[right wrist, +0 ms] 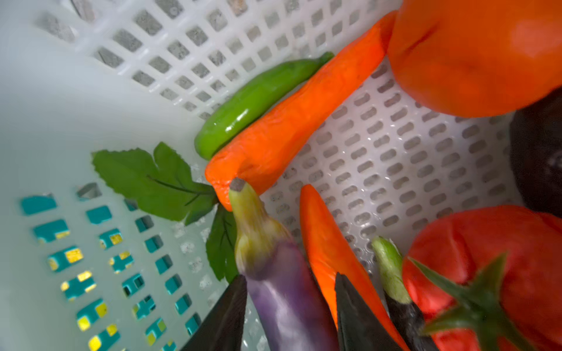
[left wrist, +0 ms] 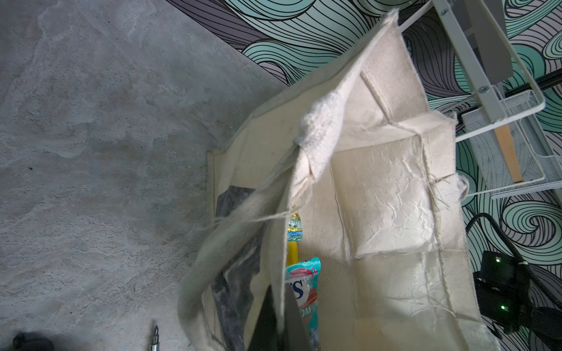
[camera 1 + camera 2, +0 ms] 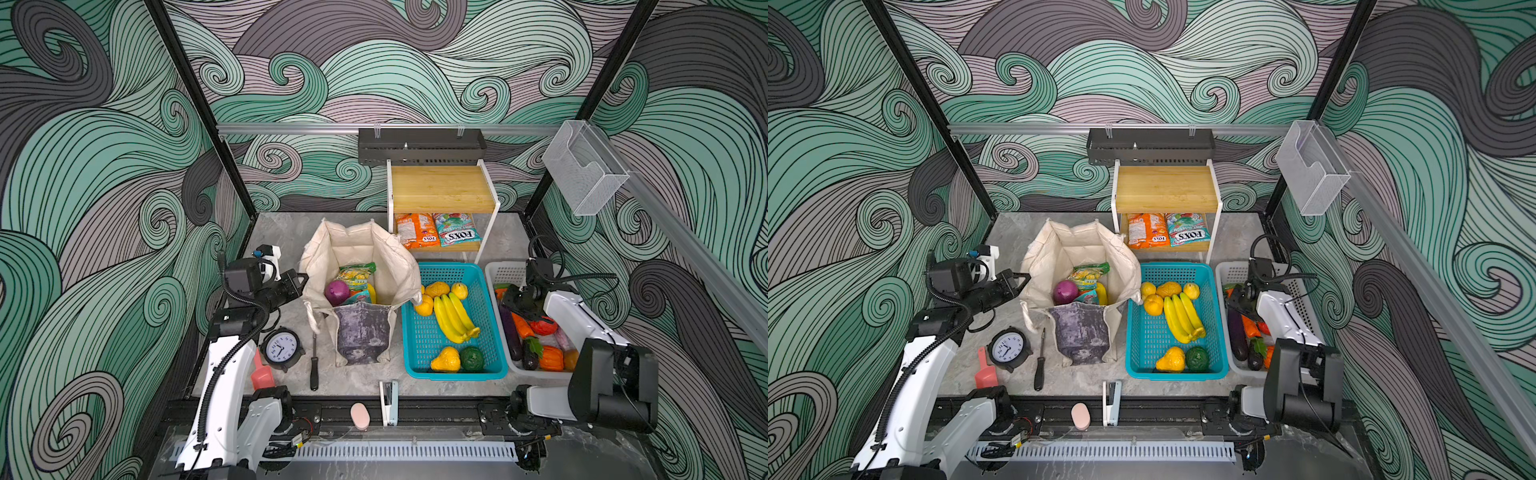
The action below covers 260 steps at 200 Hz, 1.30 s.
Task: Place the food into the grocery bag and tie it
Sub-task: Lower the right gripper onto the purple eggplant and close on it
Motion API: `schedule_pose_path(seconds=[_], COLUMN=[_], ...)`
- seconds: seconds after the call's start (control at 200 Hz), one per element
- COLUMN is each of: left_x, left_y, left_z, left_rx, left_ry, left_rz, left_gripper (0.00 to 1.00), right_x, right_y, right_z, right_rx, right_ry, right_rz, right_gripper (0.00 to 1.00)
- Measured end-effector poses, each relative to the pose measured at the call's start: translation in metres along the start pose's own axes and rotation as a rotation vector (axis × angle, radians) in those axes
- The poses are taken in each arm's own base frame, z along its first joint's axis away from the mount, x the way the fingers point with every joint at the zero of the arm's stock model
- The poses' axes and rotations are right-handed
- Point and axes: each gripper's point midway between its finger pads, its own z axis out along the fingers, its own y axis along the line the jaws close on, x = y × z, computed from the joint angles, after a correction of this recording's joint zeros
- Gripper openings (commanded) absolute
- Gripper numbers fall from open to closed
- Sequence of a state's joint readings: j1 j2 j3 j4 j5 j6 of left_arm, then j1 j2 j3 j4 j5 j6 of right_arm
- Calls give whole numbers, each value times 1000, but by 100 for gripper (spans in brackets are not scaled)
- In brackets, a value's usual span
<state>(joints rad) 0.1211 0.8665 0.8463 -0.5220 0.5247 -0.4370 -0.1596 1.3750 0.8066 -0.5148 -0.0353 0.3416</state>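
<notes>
Right wrist view: the right tool (image 1: pixel 290 276) is still part open around the purple eggplant (image 1: pixel 292 316) and should close, then lift straight up. The left tool (image 2: pixel 278 307) pinches the grocery bag (image 2: pixel 380 197) rim open.

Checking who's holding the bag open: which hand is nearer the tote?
Left. The left hand pinches the tote rim. The right hand is apart, in the white basket beyond the teal basket, straddling an eggplant.

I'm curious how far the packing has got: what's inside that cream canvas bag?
Inside the grocery bag lie a purple onion, a yellow-green candy packet, a teal-red packet and a yellow banana tip. Anything beneath them, and the bag's floor, is covered.
</notes>
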Motion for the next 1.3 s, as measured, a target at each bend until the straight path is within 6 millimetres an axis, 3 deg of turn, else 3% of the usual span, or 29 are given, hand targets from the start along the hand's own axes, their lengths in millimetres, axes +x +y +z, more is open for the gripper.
schedule_pose_path(seconds=[0.675,0.961,1.046,1.301], left_x=[0,0,0,2], left_y=[0,0,-1,0], left_z=[0,0,1,3], left_rx=[0,1,9,12], left_ry=[0,1,0,1], left_rz=[0,0,0,-3], left_gripper=[0,0,0,0], right_x=[3,4,1,-12], right_y=[1,1,0,-2], right_z=[25,28,22,-1], right_rx=[-44,-48,-43,-38], right_ry=[30,27,-2,-102], right_rz=[38,39,37,28], right_gripper=[53,35,28,20])
